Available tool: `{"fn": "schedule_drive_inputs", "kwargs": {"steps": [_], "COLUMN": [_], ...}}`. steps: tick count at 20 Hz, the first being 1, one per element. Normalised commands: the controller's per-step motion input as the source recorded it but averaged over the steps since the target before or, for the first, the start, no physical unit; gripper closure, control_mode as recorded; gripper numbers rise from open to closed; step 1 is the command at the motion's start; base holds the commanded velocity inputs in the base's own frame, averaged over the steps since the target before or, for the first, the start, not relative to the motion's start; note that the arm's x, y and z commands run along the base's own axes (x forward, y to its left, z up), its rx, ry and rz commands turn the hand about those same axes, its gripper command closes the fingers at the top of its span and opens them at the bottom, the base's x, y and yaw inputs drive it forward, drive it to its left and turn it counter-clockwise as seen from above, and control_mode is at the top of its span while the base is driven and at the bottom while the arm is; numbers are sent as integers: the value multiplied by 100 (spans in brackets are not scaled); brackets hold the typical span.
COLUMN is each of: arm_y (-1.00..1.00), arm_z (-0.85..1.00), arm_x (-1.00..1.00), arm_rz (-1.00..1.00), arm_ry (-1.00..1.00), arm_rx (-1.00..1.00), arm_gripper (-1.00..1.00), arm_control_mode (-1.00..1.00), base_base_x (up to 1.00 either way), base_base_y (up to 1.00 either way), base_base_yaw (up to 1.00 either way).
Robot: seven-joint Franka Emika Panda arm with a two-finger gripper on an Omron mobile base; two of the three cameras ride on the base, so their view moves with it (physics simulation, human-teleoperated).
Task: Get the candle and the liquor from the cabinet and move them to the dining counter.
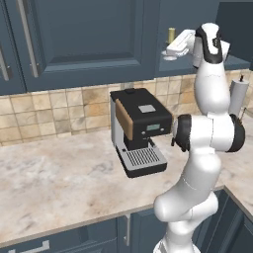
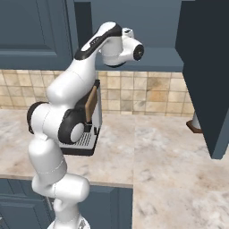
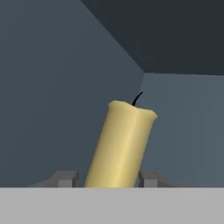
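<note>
The candle (image 3: 123, 144) stands in the open cabinet (image 1: 197, 20) at the upper right of the left base frame, leaning between the claw's (image 3: 107, 178) tips, which don't look clamped on it. It should lift straight, then back out slowly so the saucer clears the shelf lip above the desk (image 1: 54, 183).

yellow candle (image 3: 121, 146), dark blue cabinet (image 1: 89, 39), beige marbled counter (image 1: 54, 188)

The candle (image 3: 121, 146) has its base and holder cut off below, between the jaws, contact unclear.
</note>
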Motion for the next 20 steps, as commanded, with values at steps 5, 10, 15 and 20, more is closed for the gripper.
{"fn": "schedule_drive_inputs", "kwargs": {"steps": [5, 10, 15, 20], "arm_y": [-1, 0, 3, 10], "arm_z": [30, 24, 14, 1], "arm_x": [-81, -94, -100, -100], "arm_rz": [0, 0, 0, 0], "arm_ry": [-15, -7, -1, 0], "arm_rx": [0, 0, 0, 0], "arm_gripper": [100, 100, 100, 100], "arm_control_mode": [-100, -100, -100, -100], "base_base_x": [0, 0, 0, 0], "base_base_y": [0, 0, 0, 0], "base_base_yaw": [0, 0, 0, 0]}}
